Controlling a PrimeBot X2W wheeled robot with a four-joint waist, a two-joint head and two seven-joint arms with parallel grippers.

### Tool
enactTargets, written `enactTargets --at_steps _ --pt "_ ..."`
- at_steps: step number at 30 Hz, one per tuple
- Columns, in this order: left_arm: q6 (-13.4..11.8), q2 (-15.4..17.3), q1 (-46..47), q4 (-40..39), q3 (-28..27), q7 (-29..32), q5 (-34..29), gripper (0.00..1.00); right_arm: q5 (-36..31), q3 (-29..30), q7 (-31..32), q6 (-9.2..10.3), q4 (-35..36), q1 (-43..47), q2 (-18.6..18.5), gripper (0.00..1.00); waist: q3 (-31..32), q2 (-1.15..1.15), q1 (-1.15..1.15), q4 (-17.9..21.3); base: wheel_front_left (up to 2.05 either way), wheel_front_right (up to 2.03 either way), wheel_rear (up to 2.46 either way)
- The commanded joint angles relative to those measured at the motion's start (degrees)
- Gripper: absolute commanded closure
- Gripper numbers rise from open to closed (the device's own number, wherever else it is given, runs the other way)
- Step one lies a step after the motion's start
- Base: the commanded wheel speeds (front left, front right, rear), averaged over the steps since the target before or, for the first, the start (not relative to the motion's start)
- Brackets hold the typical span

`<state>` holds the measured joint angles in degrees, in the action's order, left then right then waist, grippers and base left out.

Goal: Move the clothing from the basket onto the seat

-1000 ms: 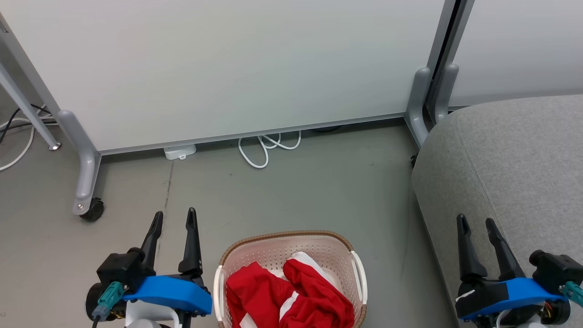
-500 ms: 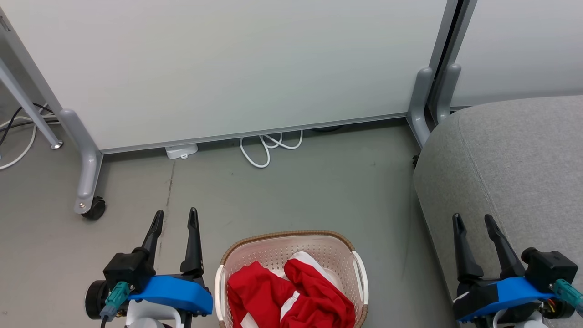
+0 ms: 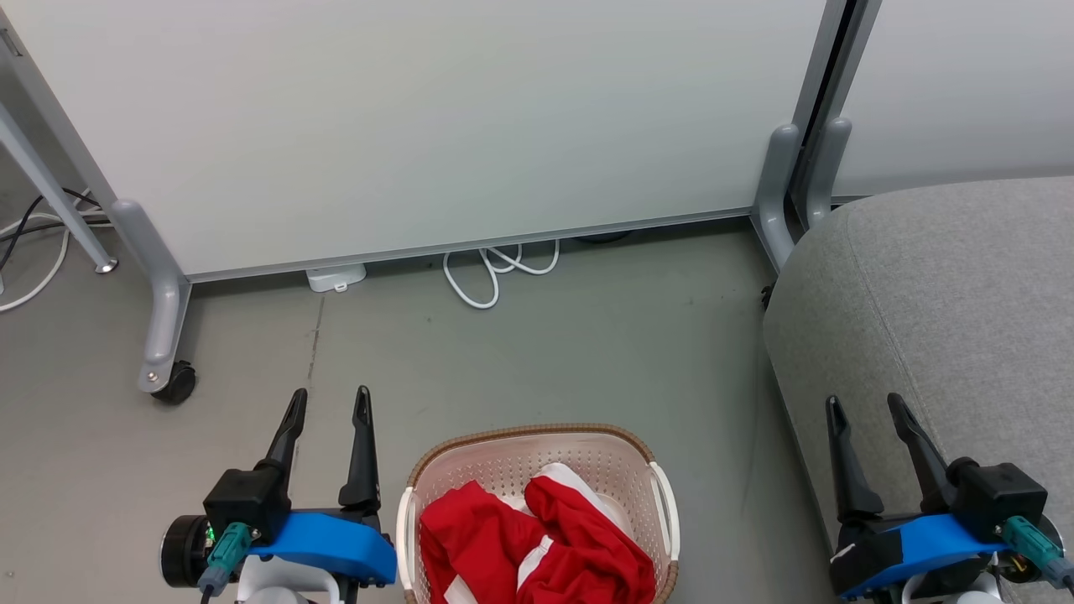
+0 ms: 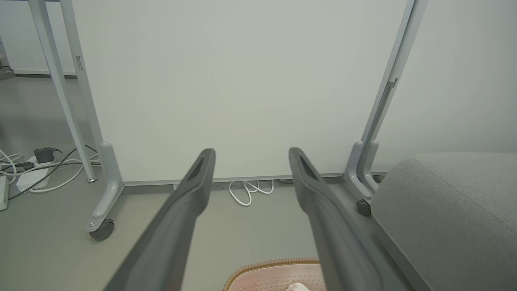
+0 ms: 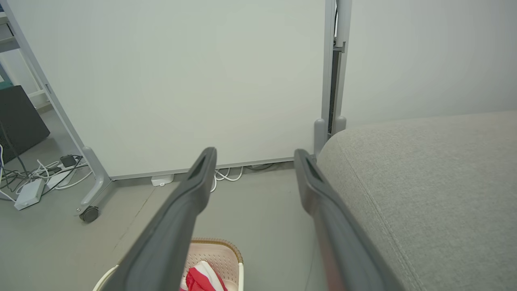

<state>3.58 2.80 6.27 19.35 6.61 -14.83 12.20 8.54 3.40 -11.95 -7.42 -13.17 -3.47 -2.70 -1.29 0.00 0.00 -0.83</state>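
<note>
Red clothing [image 3: 537, 545] with white bands lies crumpled inside the cream basket [image 3: 537, 440], which stands on the floor at the bottom middle of the head view. The grey seat [image 3: 965, 294] fills the right side. My left gripper [image 3: 331, 401] hovers open just left of the basket, nothing between its fingers. Open as well, my right gripper [image 3: 864, 407] hangs over the seat's front left edge. The left wrist view catches the basket rim [image 4: 270, 266] and the seat [image 4: 452, 210]. In the right wrist view a corner of the basket [image 5: 214, 258] with clothing [image 5: 200, 279] sits below the fingers, the seat [image 5: 424, 182] to the right.
A white panel on grey castor legs [image 3: 159, 335] stands behind the basket, a second panel leg [image 3: 776, 193] near the seat's corner. White cables [image 3: 495, 268] and a small white box [image 3: 336, 277] lie at the panel's foot. More cables [image 4: 36, 169] trail at the far left.
The left gripper has barely moved; the right one has drifted a little left. The basket and clothing have stayed put.
</note>
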Motion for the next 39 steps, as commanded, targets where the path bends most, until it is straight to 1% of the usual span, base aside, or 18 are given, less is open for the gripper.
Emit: enactTargets --at_steps 1,11,22,29,35,39 --pt "0.0 0.2 0.8 0.2 0.2 -0.5 -0.1 0.0 -0.9 -0.1 -0.4 -0.12 0.3 0.5 -0.3 0.0 0.0 0.0 0.0 0.0 0.0 0.0 0.0" --pt "-0.4 0.2 1.0 0.7 0.6 -0.5 2.7 0.0 -0.1 0.0 -0.7 -0.08 -0.1 0.5 -0.3 0.0 0.1 0.0 0.0 -0.1 0.0 0.0 0.0" --pt "-0.5 0.2 0.8 0.7 0.8 -0.5 2.2 0.0 0.0 0.0 -0.6 -0.08 0.0 1.0 -0.3 0.0 0.3 0.0 0.0 -0.6 0.0 0.0 0.0" --pt "-0.3 0.2 0.6 0.4 0.6 -0.5 2.3 0.0 0.2 -0.5 -0.4 -0.08 0.5 0.5 -0.3 0.0 -0.7 0.0 0.0 -0.1 0.0 0.0 0.0" --pt "0.2 0.1 1.8 1.0 0.6 -0.5 1.7 0.0 -0.3 -2.1 -0.1 -0.08 1.6 -1.8 -0.3 0.0 -4.0 0.0 0.0 1.8 0.0 0.0 0.0" --pt "0.5 0.1 3.9 2.0 0.8 -0.5 1.2 0.0 -1.2 -3.3 0.2 -0.08 3.3 -4.8 -0.3 0.0 -8.9 0.0 0.0 3.9 0.0 0.0 0.0"
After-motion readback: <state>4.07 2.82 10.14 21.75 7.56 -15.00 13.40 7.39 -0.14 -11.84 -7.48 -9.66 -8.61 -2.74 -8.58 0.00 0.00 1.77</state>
